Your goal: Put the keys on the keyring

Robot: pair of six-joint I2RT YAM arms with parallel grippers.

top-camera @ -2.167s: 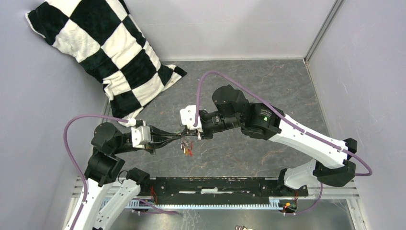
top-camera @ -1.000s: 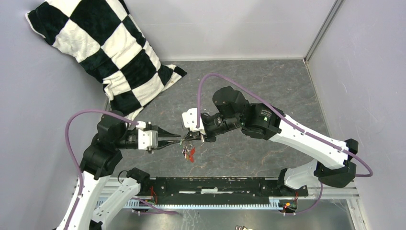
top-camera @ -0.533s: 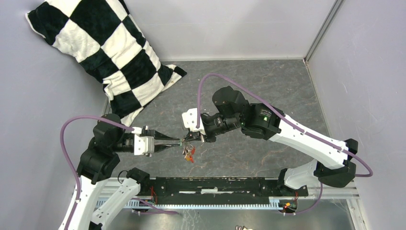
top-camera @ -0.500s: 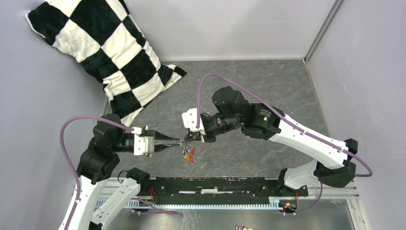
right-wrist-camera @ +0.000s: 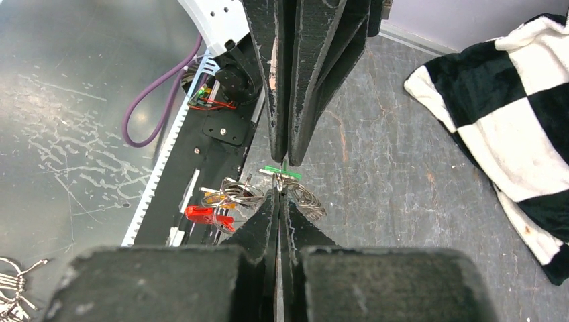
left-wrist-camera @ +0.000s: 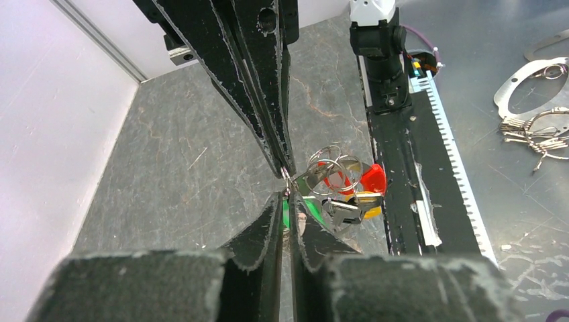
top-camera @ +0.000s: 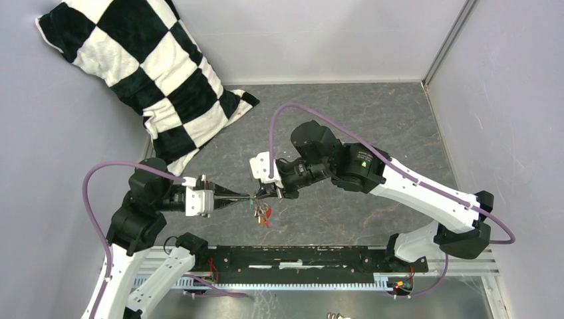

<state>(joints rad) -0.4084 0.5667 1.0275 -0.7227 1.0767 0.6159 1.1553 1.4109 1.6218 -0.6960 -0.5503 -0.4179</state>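
Both grippers meet tip to tip above the grey floor, just left of the middle. My left gripper (top-camera: 247,197) (left-wrist-camera: 287,196) is shut on the green key (left-wrist-camera: 307,205) (right-wrist-camera: 282,172), whose head shows between its fingers. Facing it, my right gripper (top-camera: 258,195) (right-wrist-camera: 280,192) is shut on the wire of the keyring (left-wrist-camera: 332,169) (right-wrist-camera: 241,191). The silver coils hang from its tips. Below the coils dangle the red key (left-wrist-camera: 372,180) (right-wrist-camera: 204,216) and the yellow key (left-wrist-camera: 366,201). In the top view the bunch of keys (top-camera: 262,214) hangs just under the two tips.
A black-and-white checked pillow (top-camera: 146,73) leans in the far left corner. A black rail (top-camera: 299,256) runs along the near edge between the arm bases. Spare rings and keys (left-wrist-camera: 537,131) lie on the metal surface beyond the rail. Walls close in on the left, back and right.
My left gripper's jaws have narrowed onto the green key. The right arm has shifted slightly left, and the tips still meet. The hanging keys have hardly moved.
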